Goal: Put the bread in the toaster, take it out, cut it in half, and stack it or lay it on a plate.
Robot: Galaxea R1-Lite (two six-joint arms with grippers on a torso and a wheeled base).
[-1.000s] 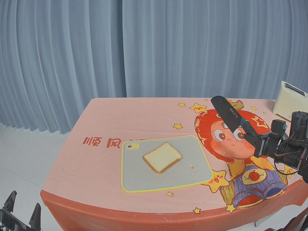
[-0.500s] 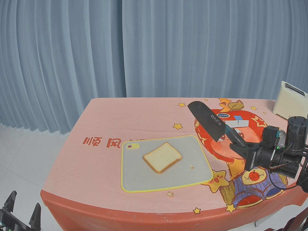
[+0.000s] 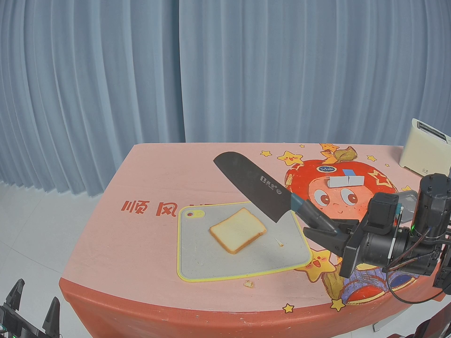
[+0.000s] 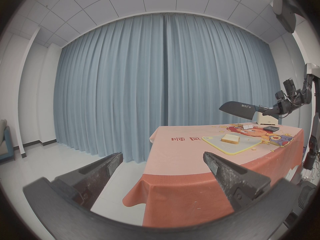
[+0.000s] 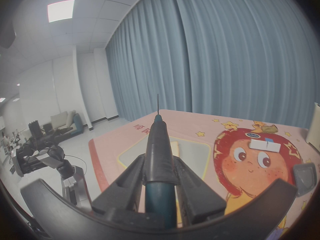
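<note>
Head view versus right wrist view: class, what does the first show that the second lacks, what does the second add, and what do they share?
Head view: the flat face of the knife blade, held in the air above the table, and a crumb near the table's front edge. Right wrist view: the blade edge-on as a thin line, a sofa and a ceiling light. Shared: the right gripper shut on the knife handle, the uncut bread lying on the cutting board, and the blue curtain.
</note>
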